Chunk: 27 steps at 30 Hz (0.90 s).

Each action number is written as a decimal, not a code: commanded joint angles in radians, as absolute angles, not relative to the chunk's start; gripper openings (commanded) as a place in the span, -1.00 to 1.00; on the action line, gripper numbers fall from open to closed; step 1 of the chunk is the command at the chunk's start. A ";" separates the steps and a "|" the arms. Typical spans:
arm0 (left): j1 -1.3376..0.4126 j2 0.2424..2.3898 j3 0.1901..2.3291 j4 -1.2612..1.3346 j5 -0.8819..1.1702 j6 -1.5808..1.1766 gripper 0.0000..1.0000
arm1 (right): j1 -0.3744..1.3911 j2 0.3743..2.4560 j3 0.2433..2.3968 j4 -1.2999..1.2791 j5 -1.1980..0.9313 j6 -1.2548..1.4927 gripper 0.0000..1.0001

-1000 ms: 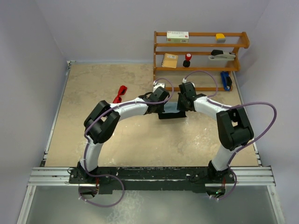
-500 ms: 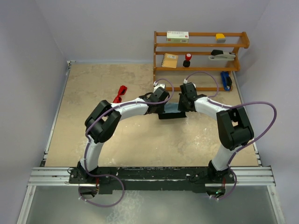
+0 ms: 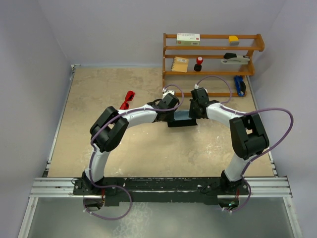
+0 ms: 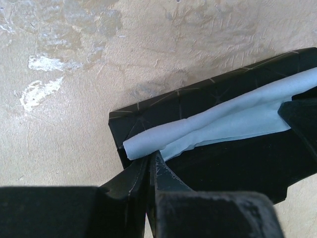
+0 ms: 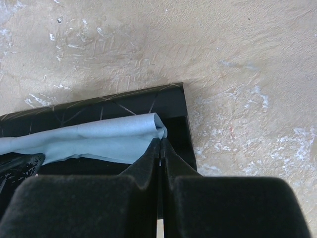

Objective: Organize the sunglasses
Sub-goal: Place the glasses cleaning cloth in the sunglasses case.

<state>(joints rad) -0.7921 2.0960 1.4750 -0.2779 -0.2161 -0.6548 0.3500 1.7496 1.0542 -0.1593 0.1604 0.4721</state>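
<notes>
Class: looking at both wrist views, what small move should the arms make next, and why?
Probably open both grippers and release. The left gripper and right gripper each pinch an end of the light blue folded cloth, which already lies along the black oblong case; the small red sunglasses lie apart.

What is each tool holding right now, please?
Left tool: closed on one end of the blue cloth.
Right tool: closed on its other end.

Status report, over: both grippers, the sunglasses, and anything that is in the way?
Both shut on light blue cloth at black case: left gripper, right gripper. Red sunglasses untouched, apart to the left. Nothing blocks them.
</notes>
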 commanded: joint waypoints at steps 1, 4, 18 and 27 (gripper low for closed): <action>-0.782 2.045 1.480 -0.290 -0.215 -0.668 -1.00 | 0.338 1.757 1.085 -0.163 0.151 0.454 -1.00; -0.782 2.041 1.483 -0.296 -0.214 -0.673 -1.00 | 0.337 1.758 1.086 -0.164 0.146 0.455 -1.00; -0.782 2.039 1.476 -0.290 -0.200 -0.688 -1.00 | 0.338 1.795 1.099 -0.170 0.120 0.448 -1.00; -0.782 2.056 1.479 -0.287 -0.186 -0.690 -1.00 | 0.337 1.804 1.108 -0.167 0.133 0.444 -1.00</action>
